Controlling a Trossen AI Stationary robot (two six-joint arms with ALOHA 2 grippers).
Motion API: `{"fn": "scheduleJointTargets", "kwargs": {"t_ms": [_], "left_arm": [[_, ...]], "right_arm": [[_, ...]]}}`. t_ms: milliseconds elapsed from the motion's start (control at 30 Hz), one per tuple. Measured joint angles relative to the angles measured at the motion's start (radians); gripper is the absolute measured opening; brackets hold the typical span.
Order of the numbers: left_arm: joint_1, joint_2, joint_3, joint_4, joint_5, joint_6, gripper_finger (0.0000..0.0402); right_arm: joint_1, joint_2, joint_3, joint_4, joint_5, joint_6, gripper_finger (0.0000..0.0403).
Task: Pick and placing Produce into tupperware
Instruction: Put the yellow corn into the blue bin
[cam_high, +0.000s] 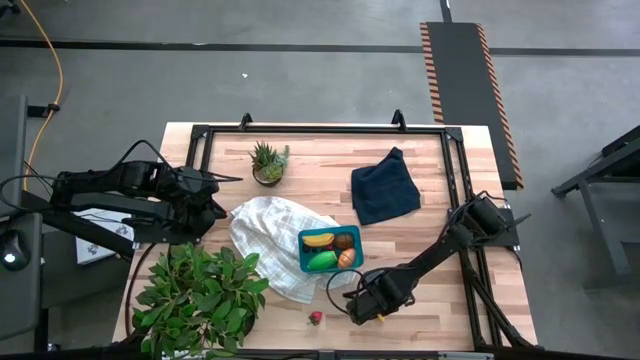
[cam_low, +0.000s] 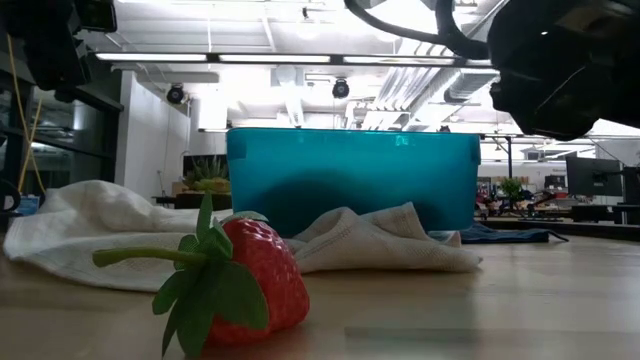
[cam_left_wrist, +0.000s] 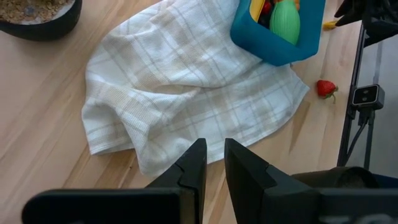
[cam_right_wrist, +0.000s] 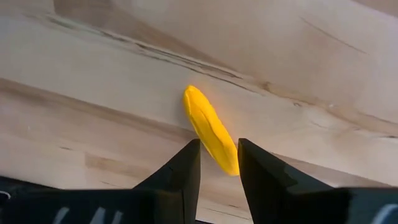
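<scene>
1. High view shows the right gripper low over the near part of the wooden table, just below the tupperware and beside a strawberry.
2. Its own wrist camera shows its two dark fingers narrowly parted on either side of the near end of a small yellow wedge lying flat on the bare wood. The jaws straddle that tip, but contact cannot be confirmed; the piece does not look lifted or held.
3. That straddling pose likely reflects a pinch in progress, with the fingers narrowed to match a slim piece.
4. The tupperware sits open on a white checked cloth, which seems to keep the box from sliding on the boards. Inside lie a yellow banana, a green fruit, a brown round one and an orange piece.
5. The low view has the strawberry in the foreground, apart from the box, so it looks to be still waiting its turn.
6. The left gripper waits with jaws closed, empty, just off the left edge of the cloth, clear of the working arm.
7. A potted succulent, a leafy plant and a navy cloth stand aside from the work.
</scene>
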Motion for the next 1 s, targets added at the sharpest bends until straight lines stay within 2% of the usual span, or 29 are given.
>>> {"fn": "scheduleJointTargets", "kwargs": {"t_ms": [500, 700, 1000], "left_arm": [[0.0, 0.0, 0.0, 0.0, 0.0, -0.008, 0.0046], [0.0, 0.0, 0.0, 0.0, 0.0, -0.011, 0.0046], [0.0, 0.0, 0.0, 0.0, 0.0, -0.011, 0.0046]], "right_arm": [[0.0, 0.0, 0.0, 0.001, 0.0, -0.216, 0.0096], [0.0, 0.0, 0.0, 0.036, 0.007, -0.244, 0.0096], [-0.003, 0.0, 0.0, -0.007, 0.025, -0.251, 0.0091]]}}
